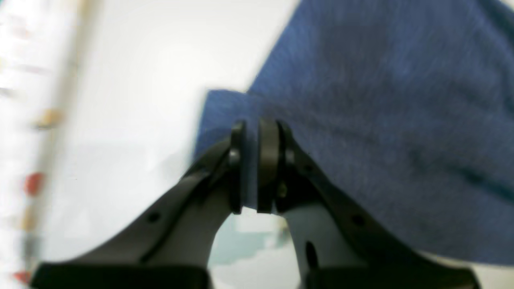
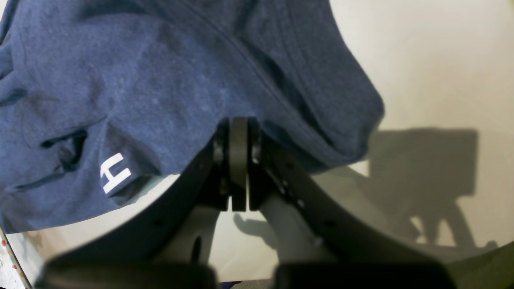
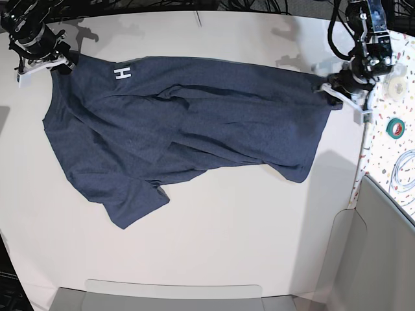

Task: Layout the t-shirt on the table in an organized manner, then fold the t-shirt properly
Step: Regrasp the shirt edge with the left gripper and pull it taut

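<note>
Across the white table (image 3: 214, 227) the navy t-shirt (image 3: 188, 129) is stretched between two pinched far corners, evidently to flatten it: the left gripper (image 1: 253, 164) and right gripper (image 2: 237, 160) are each clamped on cloth.

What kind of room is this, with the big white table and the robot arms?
Probably a robot lab or workshop, not a home. A t-shirt lies on a plain white table between two robot arms, bundles of cables run along the far edge, and a tape roll sits on a speckled side strip.
</note>
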Available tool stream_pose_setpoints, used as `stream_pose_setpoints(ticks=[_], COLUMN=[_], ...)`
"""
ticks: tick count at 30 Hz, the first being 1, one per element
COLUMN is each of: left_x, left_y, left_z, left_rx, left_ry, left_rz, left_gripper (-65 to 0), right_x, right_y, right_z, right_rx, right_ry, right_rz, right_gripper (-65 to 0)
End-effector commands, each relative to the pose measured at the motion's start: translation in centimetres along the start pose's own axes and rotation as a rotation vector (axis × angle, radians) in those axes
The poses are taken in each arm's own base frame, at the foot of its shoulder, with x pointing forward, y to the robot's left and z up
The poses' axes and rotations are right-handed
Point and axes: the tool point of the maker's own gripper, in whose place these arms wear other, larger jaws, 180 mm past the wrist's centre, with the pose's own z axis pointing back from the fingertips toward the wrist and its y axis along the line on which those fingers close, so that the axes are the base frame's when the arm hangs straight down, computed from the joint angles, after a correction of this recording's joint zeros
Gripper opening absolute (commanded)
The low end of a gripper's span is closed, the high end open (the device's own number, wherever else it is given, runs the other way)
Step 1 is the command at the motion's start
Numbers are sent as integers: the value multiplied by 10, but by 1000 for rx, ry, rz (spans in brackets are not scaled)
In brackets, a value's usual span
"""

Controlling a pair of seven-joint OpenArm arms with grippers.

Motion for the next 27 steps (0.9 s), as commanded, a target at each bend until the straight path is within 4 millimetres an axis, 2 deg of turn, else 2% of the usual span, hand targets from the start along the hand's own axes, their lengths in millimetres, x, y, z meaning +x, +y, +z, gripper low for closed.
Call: stream_pose_setpoints(ticks=[1, 5, 12, 14, 16, 19, 27], left_x=[4, -7, -12, -24, -31, -40, -54], left_y=[-2, -12, -9, -6, 3, 6, -12], left_z=[-4, -30, -31, -30, -27, -21, 11], left_rx=[-8, -36, -30, -23, -4, 2, -26], left_ry=[-5, 67, 82, 106, 124, 138, 117], left_rz=[-12, -2, -5, -5, -17, -29, -110], left_gripper=[-610, -610, -610, -610, -610, -610, -610], right_x=[10, 13, 21, 20, 21, 22, 12], right_y=[2, 0, -9, -11, -14, -17, -30], right_z=[4, 6, 12, 13, 15, 17, 24], right_rx=[6, -2, -31, -37, -47, -57, -96], right_ry=[-33, -37, -42, -37, -34, -29, 13], right_rz=[17, 28, 56, 60, 69, 79, 102], right_gripper=[-650, -650, -650, -650, -650, -650, -650])
